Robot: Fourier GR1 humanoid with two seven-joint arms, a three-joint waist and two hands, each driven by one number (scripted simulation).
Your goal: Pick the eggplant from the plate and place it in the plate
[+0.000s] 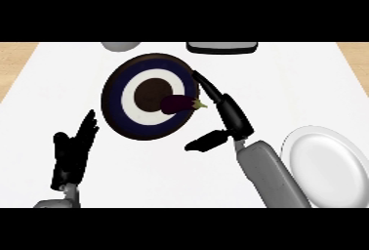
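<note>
White counter: eggplant on dark plate, right hand beside.

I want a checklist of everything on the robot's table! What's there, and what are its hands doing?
Surface: white counter, wood showing at both far corners.
Job's things: eggplant lying on the dark ringed plate; white plate at the right, nothing on it.
Clutter: grey round thing and dark tray at the far edge.
Hands: right hand open, fingers straight beside the eggplant, thumb spread; left hand open, resting at lower left.
Cables: nothing seen.
Surroundings: nothing seen.
</note>
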